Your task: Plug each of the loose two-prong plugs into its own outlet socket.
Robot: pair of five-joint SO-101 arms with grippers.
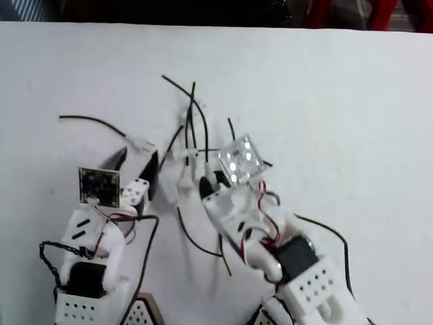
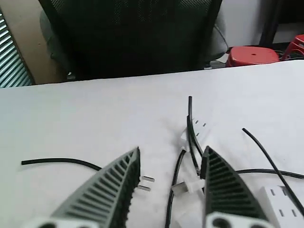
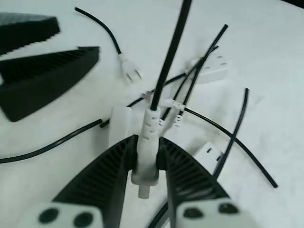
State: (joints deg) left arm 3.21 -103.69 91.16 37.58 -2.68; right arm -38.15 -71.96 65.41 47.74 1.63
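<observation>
White moulded two-prong plug [image 3: 144, 168] on black cord [image 3: 173, 42] sits pinched between the right gripper's [image 3: 147, 142] ribbed black fingers [image 3: 104, 175], clamped on it, in the right wrist view. Left of that plug, the left wrist view shows the left gripper [image 2: 173, 154] gaping, holding nothing, a second plug's [image 2: 147, 179] metal prongs beside one finger.

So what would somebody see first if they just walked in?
Probably the messy tangle of black cords and white plugs in the middle of the table. Next, the right gripper pinching one plug, its cord sticking up out of it. The left gripper sits open beside the tangle, with another plug's prongs near one finger.
</observation>
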